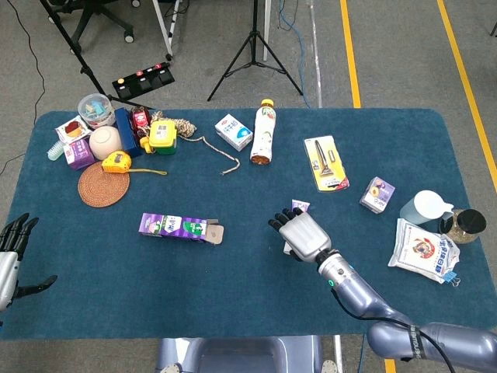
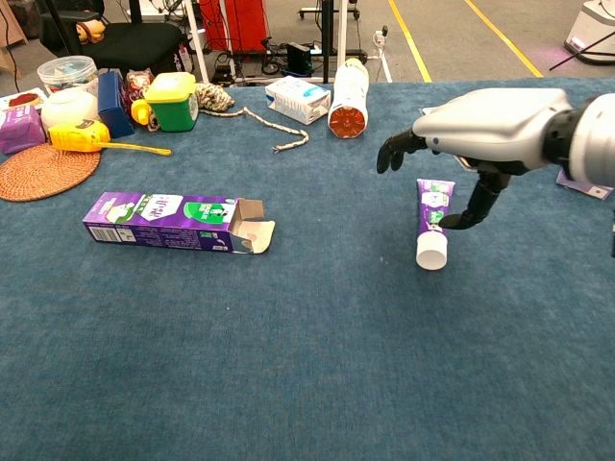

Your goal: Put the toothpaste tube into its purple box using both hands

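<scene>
The purple toothpaste tube point(image 2: 431, 223) lies on the blue cloth, white cap toward me; in the head view only its far end point(image 1: 300, 206) and part of the cap show past my hand. My right hand point(image 2: 488, 131) point(image 1: 301, 233) hovers just above the tube, fingers spread, thumb hanging down beside it, holding nothing. The purple box point(image 1: 179, 227) point(image 2: 171, 220) lies to the left with its end flap open toward the tube. My left hand point(image 1: 11, 250) stays at the table's left edge, fingers apart and empty.
Along the back stand a bottle point(image 1: 264, 134), a small carton point(image 1: 234, 131), a razor pack point(image 1: 326, 163), a rope point(image 1: 210, 148) and a cluster of items around a yellow tape measure point(image 1: 116, 162). A bag point(image 1: 423, 249) and jars lie at the right.
</scene>
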Robot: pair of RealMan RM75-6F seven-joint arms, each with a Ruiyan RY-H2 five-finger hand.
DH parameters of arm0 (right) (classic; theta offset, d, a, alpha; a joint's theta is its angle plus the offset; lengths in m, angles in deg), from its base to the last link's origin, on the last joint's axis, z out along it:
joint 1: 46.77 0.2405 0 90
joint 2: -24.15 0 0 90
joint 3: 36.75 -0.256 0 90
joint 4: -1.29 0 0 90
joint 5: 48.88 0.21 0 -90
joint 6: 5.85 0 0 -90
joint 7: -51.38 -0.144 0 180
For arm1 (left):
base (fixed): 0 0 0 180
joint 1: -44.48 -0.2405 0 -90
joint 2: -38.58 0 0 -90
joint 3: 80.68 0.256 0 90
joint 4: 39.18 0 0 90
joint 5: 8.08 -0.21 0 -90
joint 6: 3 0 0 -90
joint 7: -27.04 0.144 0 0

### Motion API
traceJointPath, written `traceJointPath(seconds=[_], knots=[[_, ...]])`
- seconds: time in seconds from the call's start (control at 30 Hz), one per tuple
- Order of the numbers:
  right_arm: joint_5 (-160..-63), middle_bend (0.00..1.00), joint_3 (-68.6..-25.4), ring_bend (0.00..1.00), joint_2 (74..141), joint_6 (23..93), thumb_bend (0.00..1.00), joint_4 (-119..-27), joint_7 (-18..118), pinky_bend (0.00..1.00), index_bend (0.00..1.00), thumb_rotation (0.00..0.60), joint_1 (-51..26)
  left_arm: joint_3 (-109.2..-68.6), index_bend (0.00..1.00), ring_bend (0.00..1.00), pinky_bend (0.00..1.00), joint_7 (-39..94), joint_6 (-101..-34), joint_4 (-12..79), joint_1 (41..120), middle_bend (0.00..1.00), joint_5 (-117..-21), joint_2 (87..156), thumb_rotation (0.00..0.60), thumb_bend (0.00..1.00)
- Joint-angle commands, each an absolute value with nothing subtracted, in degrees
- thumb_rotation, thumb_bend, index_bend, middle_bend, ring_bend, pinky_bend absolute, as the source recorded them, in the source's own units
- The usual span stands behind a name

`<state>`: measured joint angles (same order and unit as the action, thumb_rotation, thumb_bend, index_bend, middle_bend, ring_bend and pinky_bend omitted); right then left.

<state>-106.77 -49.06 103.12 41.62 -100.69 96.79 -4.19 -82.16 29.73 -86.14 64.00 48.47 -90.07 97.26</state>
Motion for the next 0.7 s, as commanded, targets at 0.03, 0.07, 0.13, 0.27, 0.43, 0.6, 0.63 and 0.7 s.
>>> traceJointPath(seconds=[0.03,0.07,0.13,0.27,0.43,0.6,0.63,0.7], knots=[[-94.00,0.26,-49.72,0.22,108.84,44.12,0.31,-97.24,102.87,0.24,0.22,0.600,1.21,-82.25,0.00,0.00,0.21,29.99,-85.79,63.96,48.62,0.00,-89.74,97.39,0.600,0.05],[-92.65,0.27,-49.74,0.24,109.18,44.43,0.32,-97.08,103.05,0.24,0.24,0.600,1.63,-82.27,0.00,0.00,0.21,30.07,-85.67,63.95,48.67,0.00,-89.63,97.42,0.600,0.05],[-88.84,0.29,-49.73,0.26,110.16,45.09,0.32,-96.37,103.11,0.25,0.25,0.600,2.92,-82.41,0.00,0.00,0.21,30.28,-85.40,63.93,48.80,0.00,-89.24,97.54,0.600,0.05],[-84.21,0.31,-50.09,0.27,112.05,45.45,0.33,-94.39,101.76,0.26,0.27,0.600,4.86,-82.72,0.00,0.00,0.21,30.46,-85.20,63.82,48.91,0.00,-88.52,97.71,0.600,0.05],[-80.93,0.32,-50.16,0.28,113.74,45.81,0.33,-92.18,100.44,0.26,0.27,0.600,7.19,-82.81,0.00,0.00,0.21,31.15,-84.78,63.89,49.12,0.00,-88.07,97.93,0.600,0.05],[-76.61,0.32,-49.98,0.28,115.74,46.32,0.33,-88.67,100.70,0.26,0.28,0.600,9.87,-82.89,0.00,0.00,0.21,31.66,-84.50,63.91,49.21,0.00,-87.58,98.13,0.600,0.05],[-75.65,0.32,-49.86,0.28,116.00,46.53,0.33,-88.11,100.92,0.26,0.28,0.600,10.31,-82.92,0.00,0.00,0.21,31.71,-84.45,63.90,49.23,0.00,-87.46,98.14,0.600,0.05],[-73.40,0.32,-49.61,0.28,116.51,46.88,0.33,-86.98,101.30,0.26,0.28,0.600,11.19,-82.98,0.00,0.00,0.21,31.74,-84.31,63.93,49.28,0.00,-87.22,98.12,0.600,0.05]])
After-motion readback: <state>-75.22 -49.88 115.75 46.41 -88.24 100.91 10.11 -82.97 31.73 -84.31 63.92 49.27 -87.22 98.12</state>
